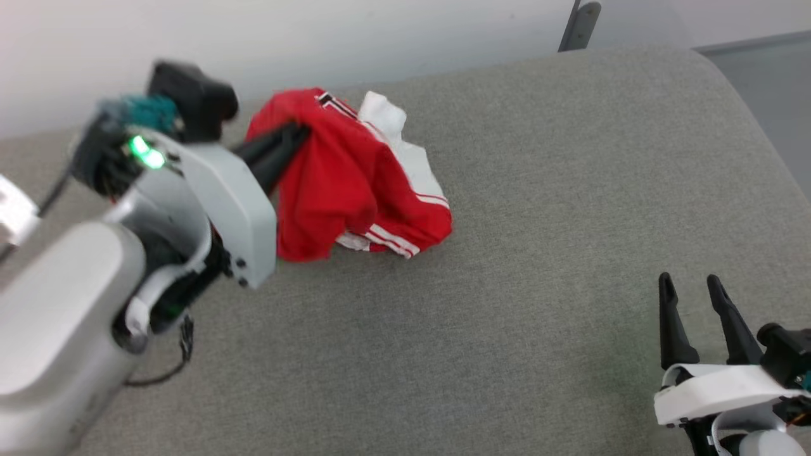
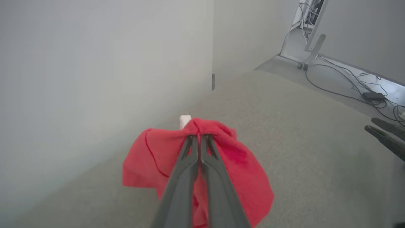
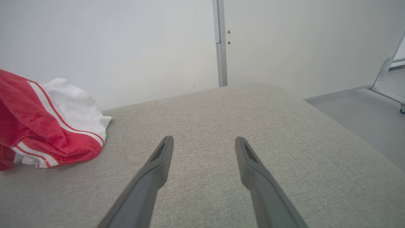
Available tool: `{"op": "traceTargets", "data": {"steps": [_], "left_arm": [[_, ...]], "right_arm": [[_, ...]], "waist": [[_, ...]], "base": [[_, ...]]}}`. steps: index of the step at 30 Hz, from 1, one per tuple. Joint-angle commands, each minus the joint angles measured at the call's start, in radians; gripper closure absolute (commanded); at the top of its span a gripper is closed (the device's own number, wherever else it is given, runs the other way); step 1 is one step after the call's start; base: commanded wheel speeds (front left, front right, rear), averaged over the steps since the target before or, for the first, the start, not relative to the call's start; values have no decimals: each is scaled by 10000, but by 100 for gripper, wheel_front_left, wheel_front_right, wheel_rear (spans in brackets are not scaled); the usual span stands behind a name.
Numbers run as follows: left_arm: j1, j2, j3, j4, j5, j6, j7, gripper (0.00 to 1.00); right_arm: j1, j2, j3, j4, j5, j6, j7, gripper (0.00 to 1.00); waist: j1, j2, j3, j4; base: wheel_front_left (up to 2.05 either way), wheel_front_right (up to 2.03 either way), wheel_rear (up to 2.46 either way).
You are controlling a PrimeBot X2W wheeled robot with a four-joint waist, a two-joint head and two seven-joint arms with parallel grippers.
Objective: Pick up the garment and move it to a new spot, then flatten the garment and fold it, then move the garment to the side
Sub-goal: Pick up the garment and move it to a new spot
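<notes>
Closest in, my left gripper [image 2: 200, 136] clamps a red fold of the garment [image 1: 342, 183] at its tips, perhaps partly raised, while my right gripper [image 1: 694, 294] stands spread, empty, well apart.

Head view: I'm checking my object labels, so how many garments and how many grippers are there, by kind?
Garment: 1, the garment, red and white, bunched up.
Grippers: 2, left gripper shut on the garment, right gripper open.
Total: 3
</notes>
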Motion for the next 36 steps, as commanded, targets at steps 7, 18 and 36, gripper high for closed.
{"op": "traceTargets", "data": {"steps": [7, 18, 36], "left_arm": [[1090, -270, -659, 1346, -220, -119, 40, 100], [1997, -983, -1755, 3810, -221, -541, 368, 100], [2099, -1967, -2087, 6053, -584, -1562, -179, 0]], "right_arm": [[-377, 31, 242, 348, 202, -14, -229, 0], [-567, 33, 381, 674, 234, -14, -342, 0], [-160, 32, 453, 751, -67, -14, -20, 0]], "waist": [[-1, 0, 261, 41], [-1, 0, 270, 133], [-1, 0, -716, 690]], "base": [[0, 0, 0], [0, 0, 0], [0, 0, 0]]}}
